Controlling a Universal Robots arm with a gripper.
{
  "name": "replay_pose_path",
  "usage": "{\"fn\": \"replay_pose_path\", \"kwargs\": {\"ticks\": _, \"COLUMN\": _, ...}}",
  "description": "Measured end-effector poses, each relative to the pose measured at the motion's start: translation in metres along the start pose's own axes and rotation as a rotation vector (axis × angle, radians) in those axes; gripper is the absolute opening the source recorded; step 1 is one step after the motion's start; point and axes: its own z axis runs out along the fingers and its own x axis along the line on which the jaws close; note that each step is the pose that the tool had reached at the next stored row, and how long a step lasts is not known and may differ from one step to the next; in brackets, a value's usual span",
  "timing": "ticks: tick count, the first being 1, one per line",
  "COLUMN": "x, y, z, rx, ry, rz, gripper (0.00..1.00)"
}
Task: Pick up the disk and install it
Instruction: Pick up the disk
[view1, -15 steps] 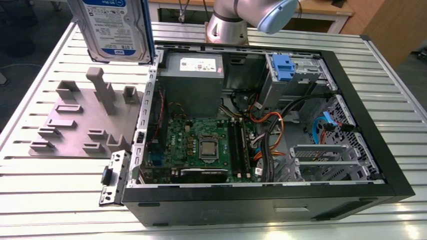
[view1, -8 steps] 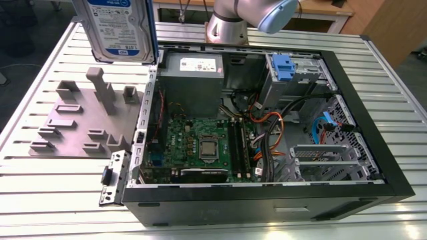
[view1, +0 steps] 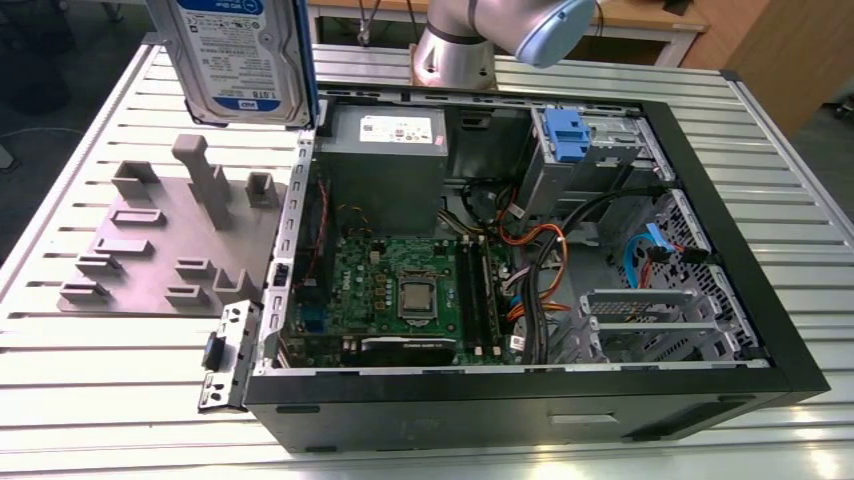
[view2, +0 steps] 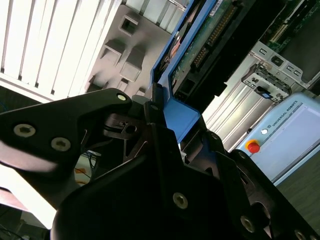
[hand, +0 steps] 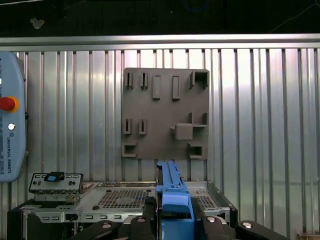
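Starting with the exterior view, we find the disk (view1: 240, 60) upright in the upper left of the frame, with its label facing the camera. It hangs above the grey fixture plate (view1: 174, 240) and just beside the open computer case (view1: 534, 250). The drive cage (view1: 601, 150) sits in the upper right of that case.

In the second wrist view, the gripper (view2: 159, 107) clamps the disk by its blue frame (view2: 180, 117). The fingers (view2: 95, 115) are pressed onto the frame's edge, and the circuit-board side is exposed.

In the first wrist view, the blue frame runs out from between the fingers, with the fixture plate and the case beyond it.

We judge the disk rigid, moderately heavy and sensitive to shock. We recommend holding it by the frame's edges, never by the board or the label.
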Motion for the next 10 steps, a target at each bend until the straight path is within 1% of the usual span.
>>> {"fn": "replay_pose_path", "kwargs": {"ticks": 5, "x": 0.0031, "y": -0.0002, "z": 0.0000, "rx": 0.0000, "ry": 0.0001, "rz": 0.000, "gripper": 0.36}}
{"fn": "replay_pose_path", "kwargs": {"ticks": 10, "x": 0.0091, "y": -0.0008, "z": 0.0000, "rx": 0.0000, "ry": 0.0001, "rz": 0.000, "gripper": 0.36}}
